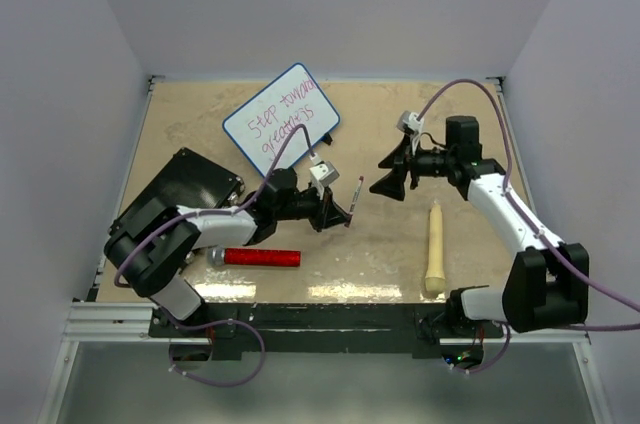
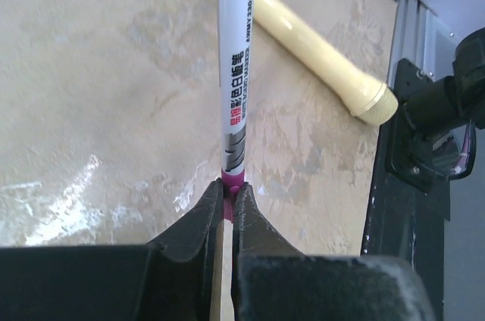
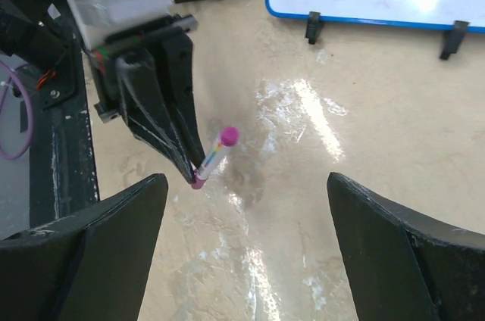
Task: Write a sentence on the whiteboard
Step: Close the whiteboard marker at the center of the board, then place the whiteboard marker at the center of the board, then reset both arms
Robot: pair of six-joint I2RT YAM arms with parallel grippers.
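While left tool (image 1: 344,216) pinches marker (image 1: 356,196) by pink end, barrel offered outward, right tool (image 1: 390,172) gapes opposite, not touching; whiteboard (image 1: 305,90) lies behind on bench (image 1: 400,244), sentence (image 1: 283,122) in 2 lines looks done.

White arm links (image 1: 500,206), black joints (image 1: 545,289), purple cables (image 1: 466,82), black jaws

The left tool (image 2: 229,204) pinches the white marker (image 2: 236,56) by its pink end; a cream baton (image 2: 318,52) lies beyond on the tabletop (image 2: 98,94).
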